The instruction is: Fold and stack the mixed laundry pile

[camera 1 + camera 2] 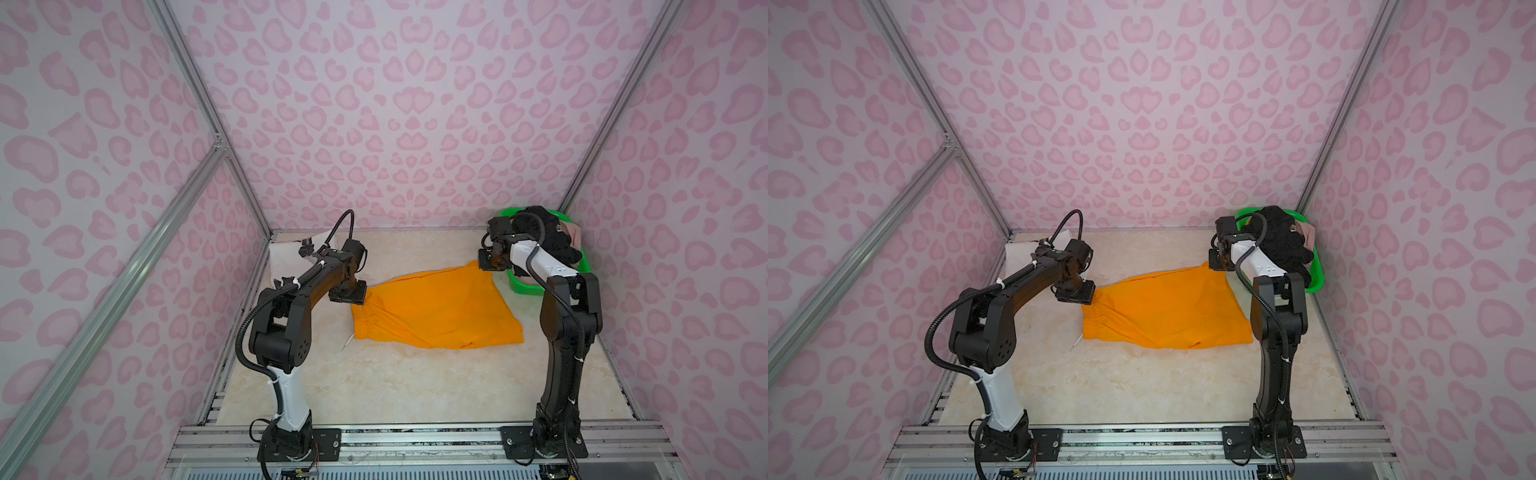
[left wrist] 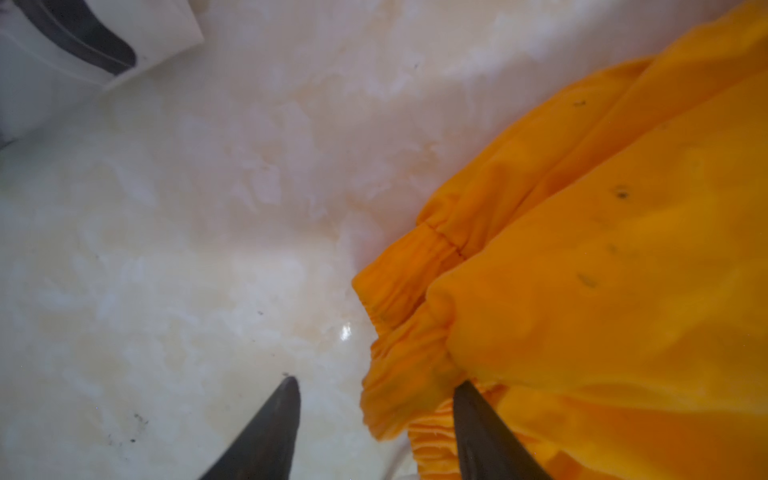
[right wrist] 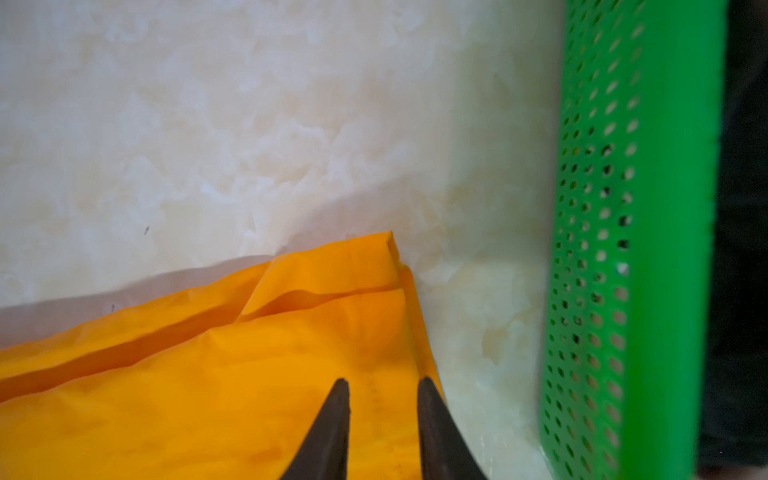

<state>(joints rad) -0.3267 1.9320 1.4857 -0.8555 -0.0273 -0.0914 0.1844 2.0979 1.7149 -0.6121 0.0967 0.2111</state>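
Bright orange shorts (image 1: 436,311) (image 1: 1167,311) lie spread flat mid-table. My left gripper (image 1: 349,295) (image 1: 1077,295) hovers over their gathered waistband corner. In the left wrist view it (image 2: 376,382) is open, with the bunched waistband (image 2: 399,299) loose against one finger. My right gripper (image 1: 490,262) (image 1: 1223,262) is low over the far right corner of the shorts (image 3: 208,395), beside the basket. In the right wrist view it (image 3: 384,380) stands a little apart, with flat cloth under the gap. A folded white T-shirt (image 1: 286,253) (image 2: 158,37) lies in the far left corner.
A green mesh basket (image 1: 523,286) (image 1: 1316,274) (image 3: 665,208) stands at the far right with a black knit piece (image 1: 548,241) and a beige-pink piece (image 1: 575,235) heaped in it. Pink patterned walls close three sides. A metal rail (image 1: 415,436) runs along the near edge.
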